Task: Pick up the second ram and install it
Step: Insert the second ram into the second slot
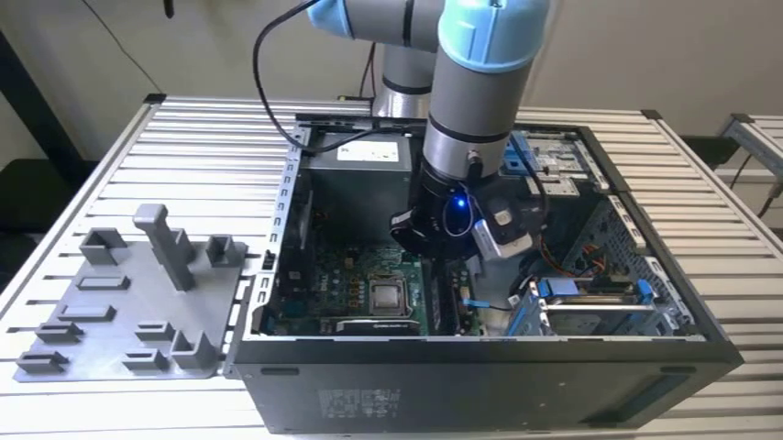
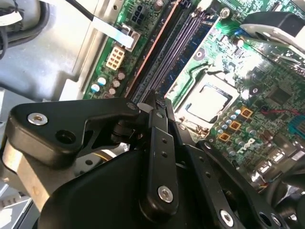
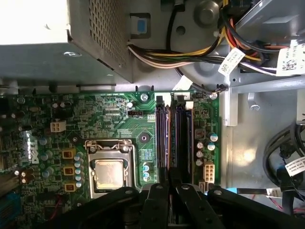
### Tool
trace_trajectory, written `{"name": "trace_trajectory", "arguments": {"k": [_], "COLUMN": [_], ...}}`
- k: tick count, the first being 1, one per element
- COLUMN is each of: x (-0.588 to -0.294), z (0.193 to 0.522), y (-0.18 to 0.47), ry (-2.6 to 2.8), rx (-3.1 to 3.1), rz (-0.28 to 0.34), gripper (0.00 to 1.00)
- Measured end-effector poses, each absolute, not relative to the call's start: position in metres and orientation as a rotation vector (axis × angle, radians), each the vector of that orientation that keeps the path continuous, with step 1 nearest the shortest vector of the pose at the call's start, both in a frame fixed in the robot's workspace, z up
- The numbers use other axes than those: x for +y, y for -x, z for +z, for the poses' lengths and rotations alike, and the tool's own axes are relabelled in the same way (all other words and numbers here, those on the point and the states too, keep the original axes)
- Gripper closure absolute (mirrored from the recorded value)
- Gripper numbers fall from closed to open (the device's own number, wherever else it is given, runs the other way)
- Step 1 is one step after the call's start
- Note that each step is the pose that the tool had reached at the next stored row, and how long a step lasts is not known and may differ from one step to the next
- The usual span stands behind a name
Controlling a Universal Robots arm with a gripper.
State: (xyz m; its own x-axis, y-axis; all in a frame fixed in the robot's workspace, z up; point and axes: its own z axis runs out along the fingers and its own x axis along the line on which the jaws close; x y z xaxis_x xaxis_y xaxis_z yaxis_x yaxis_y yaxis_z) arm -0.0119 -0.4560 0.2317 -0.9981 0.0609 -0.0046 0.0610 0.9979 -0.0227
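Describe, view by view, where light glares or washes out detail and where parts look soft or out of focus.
Exterior view: even room light, a blue glow on the arm's wrist, deep shade inside the computer case. Second wrist view: the gripper looms close and soft, with white glare on the motherboard. First wrist view: the power supply is blown out white, while the memory slots stay readable.
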Motion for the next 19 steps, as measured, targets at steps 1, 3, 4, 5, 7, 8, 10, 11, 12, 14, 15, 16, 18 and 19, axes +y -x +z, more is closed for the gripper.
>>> {"name": "trace_trajectory", "arguments": {"k": [1,3,4,5,7,8,10,11,12,14,15,16,18,19], "x": [-0.456,-0.456,-0.456,-0.456,-0.4561,-0.4561,-0.4561,-0.4561,-0.456,-0.4561,-0.4561,-0.4561,-0.4561,-0.4561], "z": [0.231,0.23,0.2296,0.2292,0.2291,0.2288,0.2281,0.228,0.2273,0.227,0.227,0.227,0.227,0.227], "y": [0.0119,0.012,0.012,0.012,0.0118,0.0117,0.0117,0.0117,0.0116,0.0116,0.0116,0.0116,0.0116,0.0116], "ry": [-0.095,-0.096,-0.096,-0.096,-0.096,-0.096,-0.096,-0.096,-0.096,-0.096,-0.096,-0.096,-0.096,-0.096], "rx": [3.136,3.136,3.136,3.136,3.136,3.136,3.136,3.136,3.136,3.136,3.136,3.136,3.136,3.136], "rz": [-0.036,-0.036,-0.036,-0.036,-0.036,-0.036,-0.036,-0.037,-0.036,-0.037,-0.037,-0.037,-0.037,-0.037], "gripper": [0.87,0.87,0.87,0.87,0.87,0.87,0.87,0.87,0.87,0.87,0.87,0.87,0.87,0.87]}}
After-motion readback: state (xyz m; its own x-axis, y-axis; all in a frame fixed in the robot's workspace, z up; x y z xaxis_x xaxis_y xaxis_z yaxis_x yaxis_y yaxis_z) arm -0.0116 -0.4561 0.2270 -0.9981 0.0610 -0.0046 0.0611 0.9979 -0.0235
